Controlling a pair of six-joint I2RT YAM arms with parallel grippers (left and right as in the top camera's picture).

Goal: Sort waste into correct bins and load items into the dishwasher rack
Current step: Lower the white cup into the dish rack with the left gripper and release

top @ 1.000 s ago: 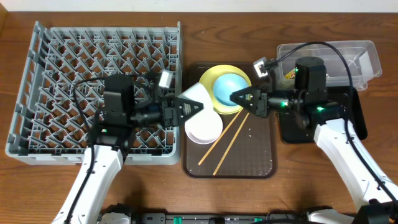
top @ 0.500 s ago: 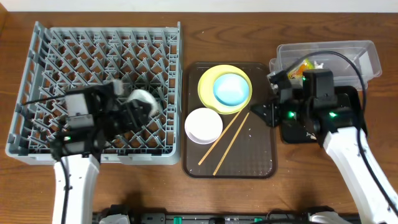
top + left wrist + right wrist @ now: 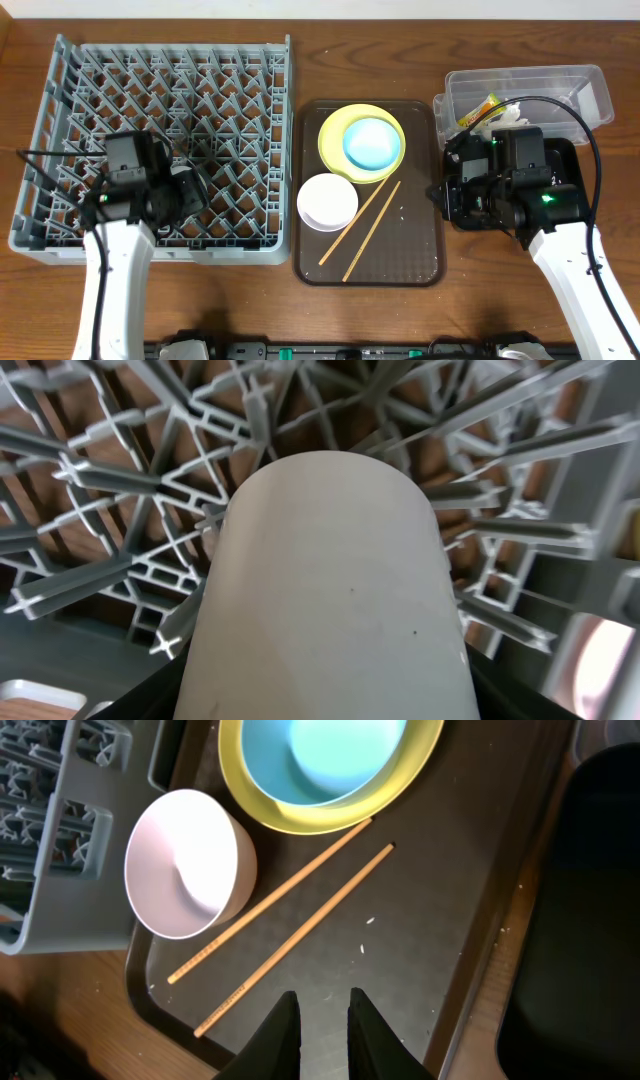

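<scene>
Obs: left pincer (image 3: 188, 193) pinches small white cup (image 3: 330, 590) above dishwasher rack (image 3: 240, 253) pegs, lower left of overhead frame; right pincer (image 3: 323, 998) nearly pressed together, empty, over brown tray (image 3: 440, 940). Risk: cup released askew catches 1 peg, topples.

Open: serving tray (image 3: 420, 255) front-rt corner (chopsticks (image 3: 362, 228) & white bowl (image 3: 327, 202) crowd its left).

No lettering could be read anywhere. The snack wrapper (image 3: 480, 108) in the clear tub (image 3: 590, 85) showed coloured print, but too small to make out.
</scene>
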